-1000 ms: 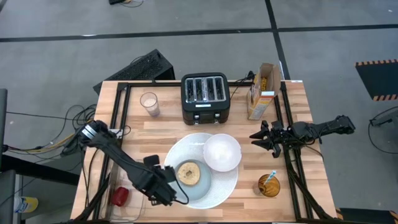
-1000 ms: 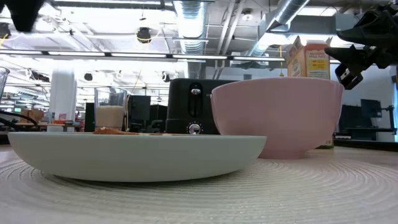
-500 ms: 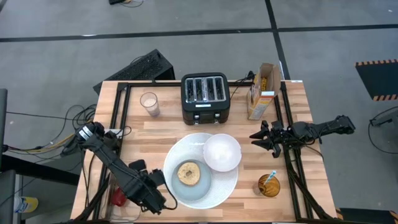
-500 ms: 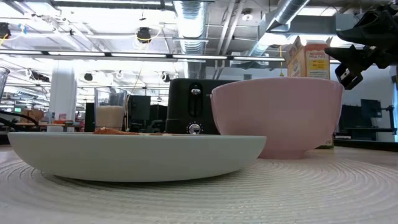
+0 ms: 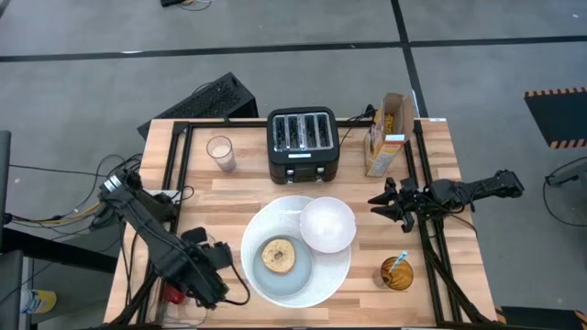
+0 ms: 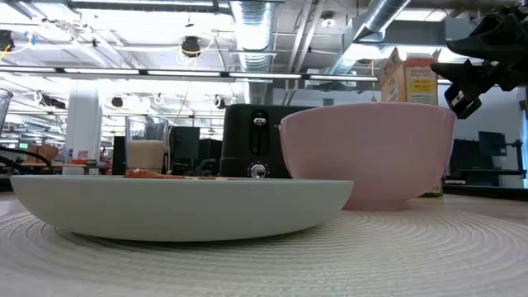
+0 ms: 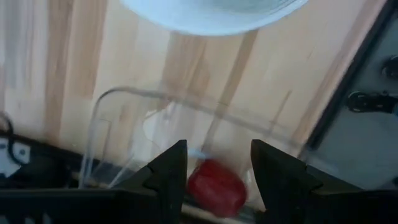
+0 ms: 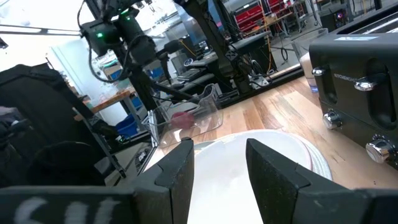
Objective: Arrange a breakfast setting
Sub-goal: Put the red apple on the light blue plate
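A tan bagel (image 5: 277,256) lies on the pale blue-grey plate (image 5: 295,275), which rests on the large white plate (image 5: 266,220). The white bowl (image 5: 327,224) stands on that plate's far right part. A small red food piece (image 7: 216,188) lies in a clear container (image 7: 118,124) at the table's near left corner. My left gripper (image 7: 217,149) hangs open above the red piece, pointing down, touching nothing. My right gripper (image 5: 378,206) waits open at the table's right side. The blue-handled spoon (image 5: 401,260) stands in an amber cup (image 5: 396,273). The cereal box (image 5: 387,135) stands far right.
A black four-slot toaster (image 5: 304,143) stands at the far middle, with a glass of milk (image 5: 220,152) to its left. Black frame rails (image 5: 180,174) run along the table's left and right sides. Bare wood lies between the glass and the container.
My left gripper has moved from beside the bagel's plate toward the table's left edge, rising a little, and now hangs over the clear container with the red piece. The bagel, plates and bowl have stayed where they were.
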`<state>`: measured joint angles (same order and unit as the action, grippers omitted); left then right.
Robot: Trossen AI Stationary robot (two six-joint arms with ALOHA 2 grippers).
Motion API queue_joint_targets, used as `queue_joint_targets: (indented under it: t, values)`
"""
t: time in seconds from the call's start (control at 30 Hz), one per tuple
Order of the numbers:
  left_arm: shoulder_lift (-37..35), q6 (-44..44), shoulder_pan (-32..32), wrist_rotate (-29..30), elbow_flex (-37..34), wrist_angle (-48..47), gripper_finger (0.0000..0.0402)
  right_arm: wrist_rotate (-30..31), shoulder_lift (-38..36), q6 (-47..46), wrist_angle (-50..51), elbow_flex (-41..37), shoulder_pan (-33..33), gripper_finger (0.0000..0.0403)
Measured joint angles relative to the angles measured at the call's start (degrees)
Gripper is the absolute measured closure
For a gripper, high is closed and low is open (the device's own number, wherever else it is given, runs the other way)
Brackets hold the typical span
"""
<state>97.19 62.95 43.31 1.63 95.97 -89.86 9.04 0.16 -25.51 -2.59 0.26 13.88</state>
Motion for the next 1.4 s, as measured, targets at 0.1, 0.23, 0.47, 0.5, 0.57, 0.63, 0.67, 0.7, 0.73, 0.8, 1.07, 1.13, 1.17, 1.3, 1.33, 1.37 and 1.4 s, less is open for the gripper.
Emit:
queue_joint_targets:
  t: [0.1,0.23,0.47,0.5,0.57,0.63,0.67,0.7,0.73,0.8,1.07,1.13,1.17,1.3,1.33,1.37,1.4]
  values:
    - [-4.1,3.3,0.7,-0.8,-5.9,-0.1,0.0236,0.0,0.0,0.0,0.0,0.0,0.0,0.0235]
    - [-10.3,9.8,1.9,-3.8,-13.6,1.7,0.0236,0.0,0.0,0.0,0.0,0.0,0.0,0.0235]
    - [-17.2,23.0,6.4,-9.1,-23.4,6.4,0.0236,0.0,0.0,0.0,0.0,0.0,0.0,0.0235]
    - [-17.6,24.5,7.3,-9.7,-24.4,7.4,0.0236,0.0,0.0,0.0,0.0,0.0,0.0,0.0235]
    - [-18.1,26.9,8.9,-10.7,-25.8,9.0,0.0236,0.0,0.0,0.0,0.0,0.0,0.0,0.0235]
    - [-18.2,28.7,10.6,-10.9,-26.9,10.6,0.0236,0.0,0.0,0.0,0.0,0.0,0.0,0.0235]
    - [-18.1,29.7,11.3,-10.9,-27.5,11.4,0.0236,0.0,0.0,0.0,0.0,0.0,0.0,0.0235]
    - [-18.1,30.8,11.9,-11.0,-28.0,12.3,0.0236,0.0,0.0,0.0,0.0,0.0,0.0,0.0235]
    - [-18.1,32.1,12.4,-11.0,-28.5,13.0,0.0235,0.0,0.0,0.0,0.0,0.0,0.0,0.0235]
    - [-18.2,34.8,13.1,-11.0,-29.6,14.8,0.023,0.0,0.0,0.0,0.0,0.0,0.0,0.0235]
    - [-18.1,43.8,15.4,-13.9,-35.2,24.3,0.0169,0.0,0.0,0.0,0.0,0.0,0.0,0.0235]
    - [-18.1,45.7,15.8,-14.8,-37.0,27.4,0.0151,0.0,0.0,0.0,0.0,0.0,0.0,0.0235]
    - [-18.1,46.4,16.0,-15.0,-37.8,28.9,0.0142,0.0,0.0,0.0,0.0,0.0,0.0,0.0235]
    - [-18.1,47.8,16.2,-16.4,-40.6,34.7,0.0114,0.0,0.0,0.0,0.0,0.0,0.0,0.0235]
    - [-18.1,47.8,16.2,-16.4,-41.1,35.8,0.011,0.0,0.0,0.0,0.0,0.0,0.0,0.0235]
    - [-18.0,47.8,16.2,-16.4,-41.4,36.3,0.0107,0.0,0.0,0.0,0.0,0.0,0.0,0.0235]
    - [-17.9,47.7,16.2,-16.4,-41.6,36.9,0.0105,0.0,0.0,0.0,0.0,0.0,0.0,0.0235]
